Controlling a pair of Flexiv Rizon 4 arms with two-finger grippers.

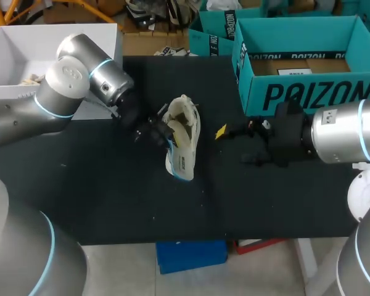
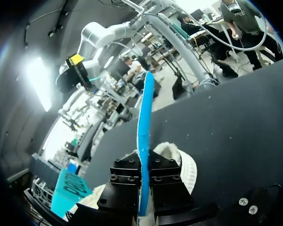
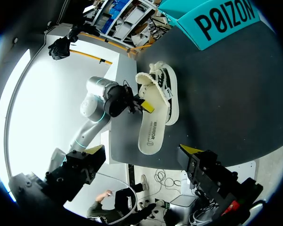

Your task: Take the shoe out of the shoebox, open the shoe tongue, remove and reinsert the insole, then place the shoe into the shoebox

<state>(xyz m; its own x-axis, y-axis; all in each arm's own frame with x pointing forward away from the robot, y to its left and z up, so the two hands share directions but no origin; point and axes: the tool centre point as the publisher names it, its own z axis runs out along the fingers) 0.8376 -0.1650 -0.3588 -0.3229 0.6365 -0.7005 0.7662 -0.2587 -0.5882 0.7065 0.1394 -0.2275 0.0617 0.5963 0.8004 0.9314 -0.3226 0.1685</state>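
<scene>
**Insole Stage: Shoe Out of Box, Insole in Left Gripper**

**Head view.** The shoe (image 1: 189,120) lies on the black table (image 1: 111,197), left of the teal shoebox (image 1: 296,92), so removal from the box is complete. The insole (image 1: 179,161) projects from the shoe toward the near edge. The left gripper (image 1: 155,131) is against the shoe's left side. The right gripper (image 1: 233,143) sits just right of the shoe, apart from it.

**Left wrist view.** The left gripper's fingers are closed flat on the insole (image 2: 144,117). The insole appears edge-on as a thin blue strip running ahead from between them. The shoe's fleecy collar (image 2: 179,157) lies directly beneath the fingers.

**Right wrist view.** The right gripper's fingers are spread wide and hold nothing. Shoe (image 3: 167,89) and insole (image 3: 151,129) lie ahead of it, clear of both fingers. The insole overlaps the shoe and is gripped near the shoe's opening.

**Progress.** The pictures do not show whether the insole is coming out or going in. By judgement, seating the insole and returning the shoe to the shoebox are left to do.
</scene>
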